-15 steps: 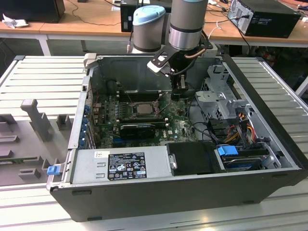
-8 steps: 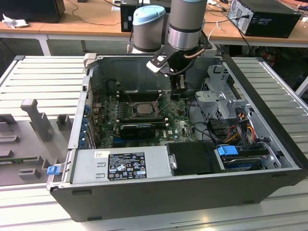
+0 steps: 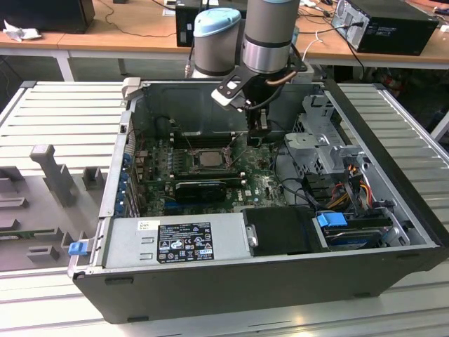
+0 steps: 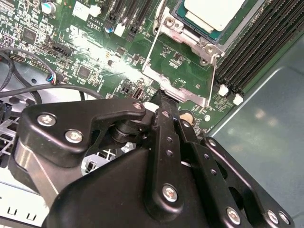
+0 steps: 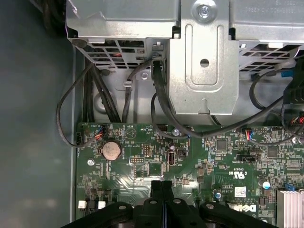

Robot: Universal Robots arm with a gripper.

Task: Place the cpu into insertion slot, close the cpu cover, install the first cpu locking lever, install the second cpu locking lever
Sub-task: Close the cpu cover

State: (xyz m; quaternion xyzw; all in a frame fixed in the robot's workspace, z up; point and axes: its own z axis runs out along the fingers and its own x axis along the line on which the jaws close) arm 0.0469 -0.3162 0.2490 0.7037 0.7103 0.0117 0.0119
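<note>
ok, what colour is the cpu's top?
The cpu top is pale silver-beige, with a teal-green edge; clearest in the second wrist view.

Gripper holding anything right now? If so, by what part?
Nothing. The gripper's fingers are closed together with nothing between them; the cpu lies in the insertion slot.

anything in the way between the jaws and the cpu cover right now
Nothing visible does. In the second wrist view the gripper, jaws shut, has its tip right at the near edge of the cpu cover, with only the green motherboard around it. The motherboard shows through the cover's window.
</note>
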